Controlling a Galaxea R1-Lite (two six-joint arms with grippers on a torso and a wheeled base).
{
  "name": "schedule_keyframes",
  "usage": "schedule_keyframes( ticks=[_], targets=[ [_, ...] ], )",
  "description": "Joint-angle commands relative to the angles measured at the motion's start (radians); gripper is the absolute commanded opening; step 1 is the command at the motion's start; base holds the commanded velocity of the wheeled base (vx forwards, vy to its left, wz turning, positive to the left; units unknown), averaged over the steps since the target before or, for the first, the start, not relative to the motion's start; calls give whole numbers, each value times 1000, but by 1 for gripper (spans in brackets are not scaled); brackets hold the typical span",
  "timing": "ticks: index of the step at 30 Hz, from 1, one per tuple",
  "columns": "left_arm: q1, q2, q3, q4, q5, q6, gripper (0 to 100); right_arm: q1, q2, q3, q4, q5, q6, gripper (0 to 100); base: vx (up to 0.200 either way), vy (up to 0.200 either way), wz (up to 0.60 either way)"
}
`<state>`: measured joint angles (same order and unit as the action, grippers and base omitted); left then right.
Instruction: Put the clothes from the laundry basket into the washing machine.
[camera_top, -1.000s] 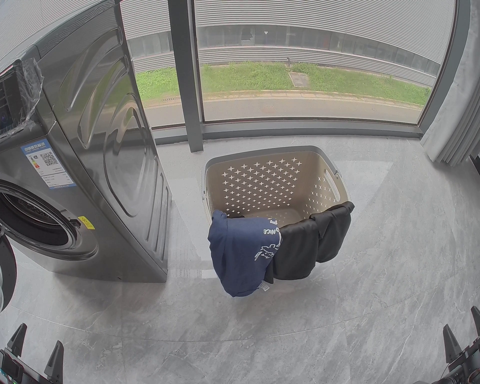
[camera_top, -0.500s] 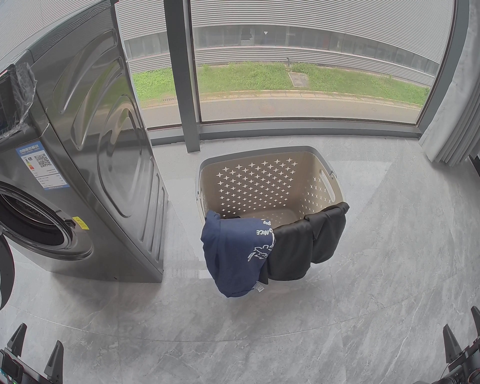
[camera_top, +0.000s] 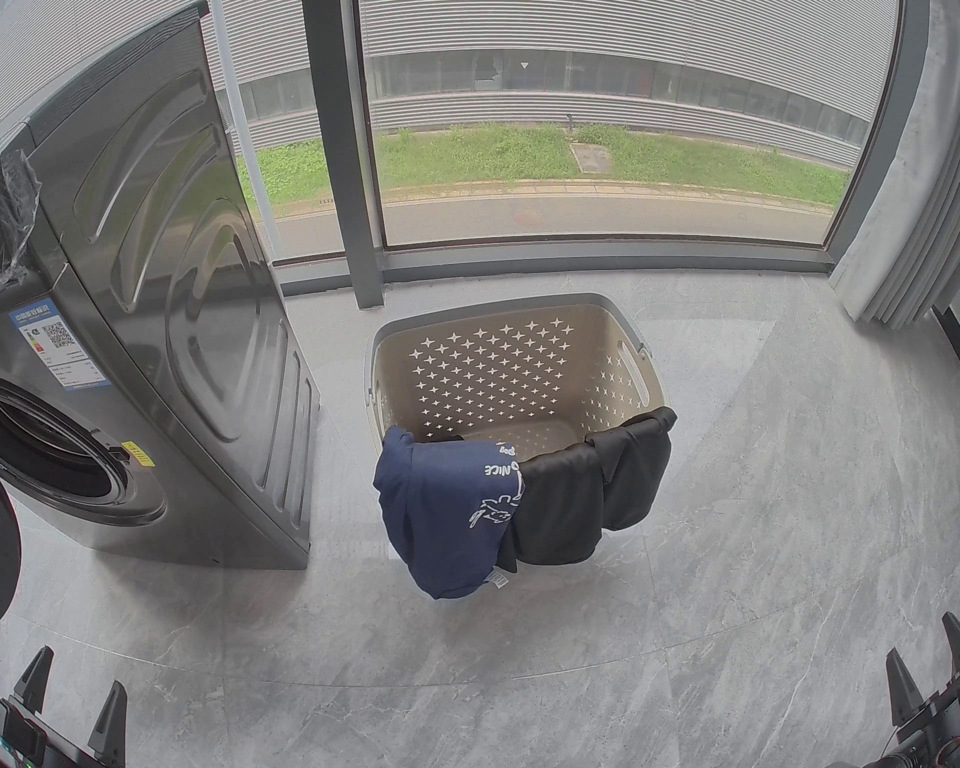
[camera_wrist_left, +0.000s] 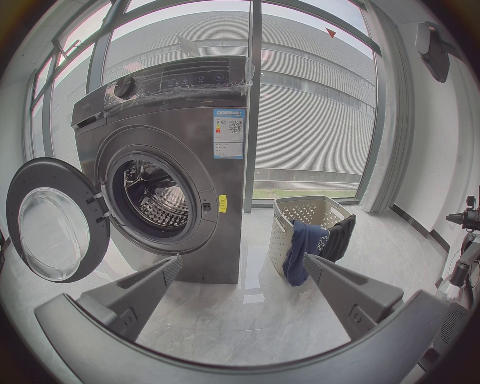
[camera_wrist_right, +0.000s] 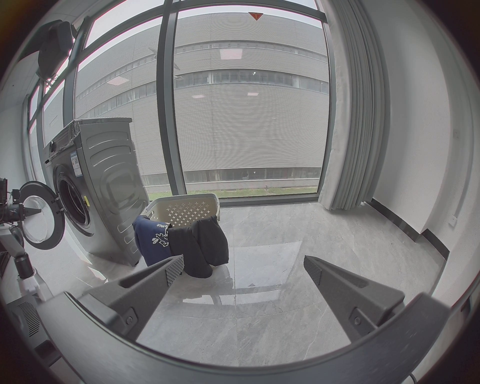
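My left gripper (camera_wrist_left: 241, 257) and right gripper (camera_wrist_right: 242, 259) hang low, fingers spread, empty and ready to grab. The blue shirt (camera_top: 445, 520) and black garment (camera_top: 575, 495) drape over the basket (camera_top: 500, 308) rim, handy beside the open washing machine (camera_top: 150, 300).

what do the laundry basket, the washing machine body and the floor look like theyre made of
Laundry basket: likely moulded plastic, matte beige with a grey rim; star-shaped cut-outs pierce its walls.
Washing machine: probably coated sheet metal, dark grey, satin; pressed ribs and soft reflections on its side.
Floor: polished stone or stone-look tile, grey, veined, glossy with reflections.
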<state>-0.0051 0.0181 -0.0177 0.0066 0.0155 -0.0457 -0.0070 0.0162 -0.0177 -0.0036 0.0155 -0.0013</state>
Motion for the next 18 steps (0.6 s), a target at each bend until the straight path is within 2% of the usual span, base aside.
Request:
schedule_keyframes(
  ticks=[1,5,18],
  targets=[
    [1,-12,13,0,0,0,100,1,-13,18,1,0,0,100,0,-200,0],
    [1,-12,13,0,0,0,100,1,-13,18,-1,0,0,100,0,-200,0],
    [1,-12,13,0,0,0,100,1,-13,18,1,0,0,100,0,0,0]
  ],
)
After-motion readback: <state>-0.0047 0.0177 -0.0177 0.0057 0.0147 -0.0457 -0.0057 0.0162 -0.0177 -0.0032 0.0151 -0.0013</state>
